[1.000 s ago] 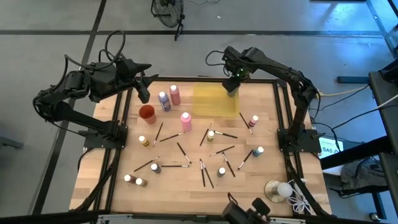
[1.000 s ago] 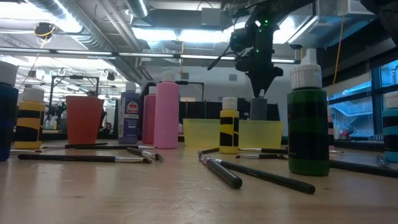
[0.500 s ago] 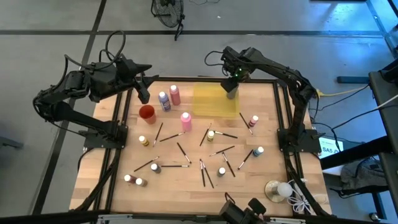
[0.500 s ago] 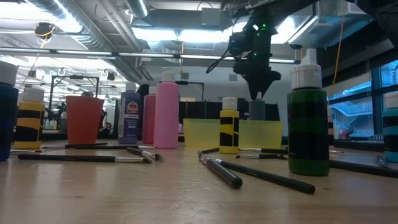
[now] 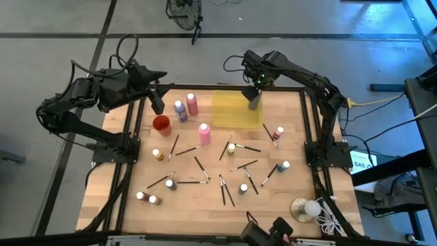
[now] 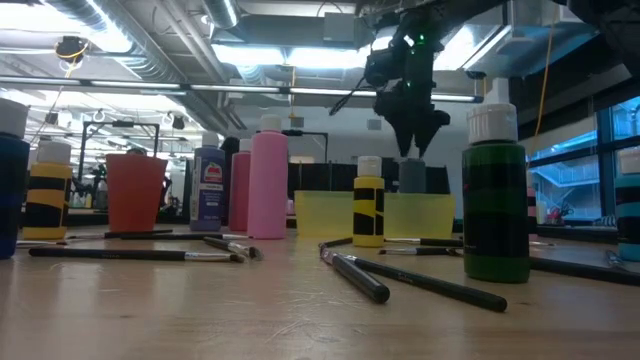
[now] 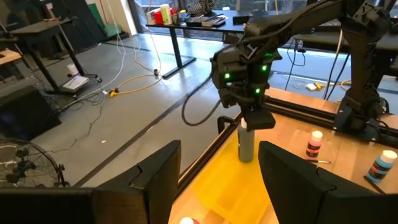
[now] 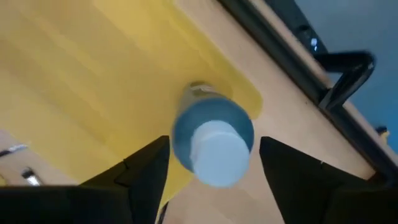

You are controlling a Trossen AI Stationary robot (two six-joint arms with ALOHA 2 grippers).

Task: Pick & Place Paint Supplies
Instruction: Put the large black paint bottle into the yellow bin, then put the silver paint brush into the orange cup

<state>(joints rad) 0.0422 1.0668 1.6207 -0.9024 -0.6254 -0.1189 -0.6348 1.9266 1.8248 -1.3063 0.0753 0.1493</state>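
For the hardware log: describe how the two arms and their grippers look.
Both arms are dark, jointed and slim, with black cables looping off them. The right gripper hangs from a blocky wrist housing lit by small green lights. The left gripper has two broad, flat, dark fingers. No readable markings show.

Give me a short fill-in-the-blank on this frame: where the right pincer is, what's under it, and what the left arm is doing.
1. The right pincer is open above a grey bottle with a ____ cap.
2. That bottle stands upright on the ____ tray.
3. The left pincer hovers near the table's far-left corner, holding ____.
4. An orange-red ____ stands close to the left pincer.

Missing words: white; yellow; nothing; cup
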